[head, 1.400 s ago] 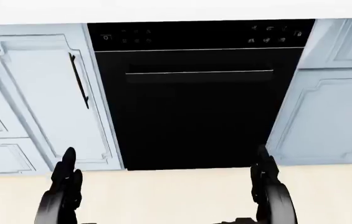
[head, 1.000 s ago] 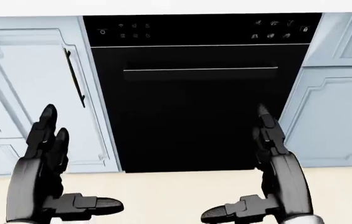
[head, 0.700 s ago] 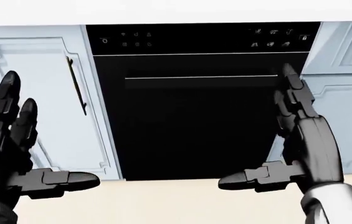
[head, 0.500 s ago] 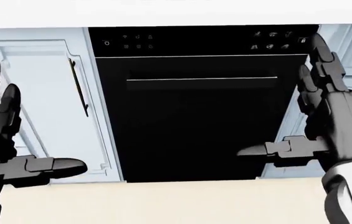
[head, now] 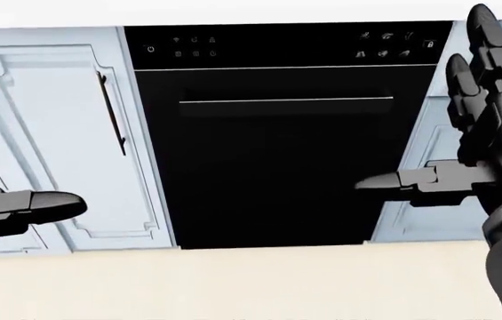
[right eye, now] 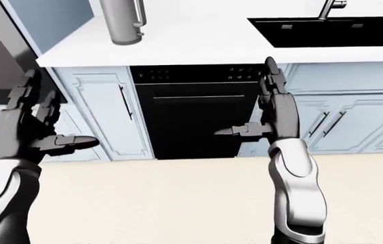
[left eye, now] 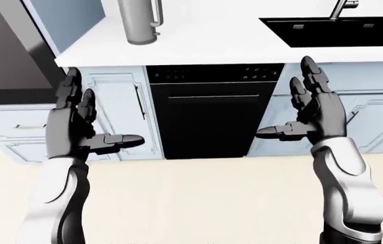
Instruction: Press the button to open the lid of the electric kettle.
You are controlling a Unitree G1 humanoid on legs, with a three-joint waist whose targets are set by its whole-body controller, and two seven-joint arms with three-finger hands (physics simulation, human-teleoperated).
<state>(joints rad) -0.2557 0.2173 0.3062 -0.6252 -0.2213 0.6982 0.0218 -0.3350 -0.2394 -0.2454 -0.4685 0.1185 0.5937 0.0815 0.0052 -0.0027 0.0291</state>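
Both hands raised, palms facing each other, nothing held; left hand (left eye: 76, 124) has fingers straight up and thumb sticking out toward the right; right hand (left eye: 315, 113) mirrors it, fingers spread upward, thumb pointing left; neither touches anything.

Electric kettle (left eye: 139, 20) is a grey metal cylinder standing upright on the white counter (left eye: 204, 43), far left of the scene, above the left hand and well apart from it; top of the kettle is cut off by the frame edge, so lid and button can't be read; handle shows on its right side.

Black dishwasher (head: 281, 143) sits under the counter between the two hands, control strip along its top, door closed; pale blue cabinet door (head: 64, 133) with a dark vertical handle just left of it; more pale blue cabinets on the right.

Black sink (right eye: 330, 31) set in the counter at far right, faucet (right eye: 330, 7) partly cropped; beige floor (left eye: 198, 198) near the robot.
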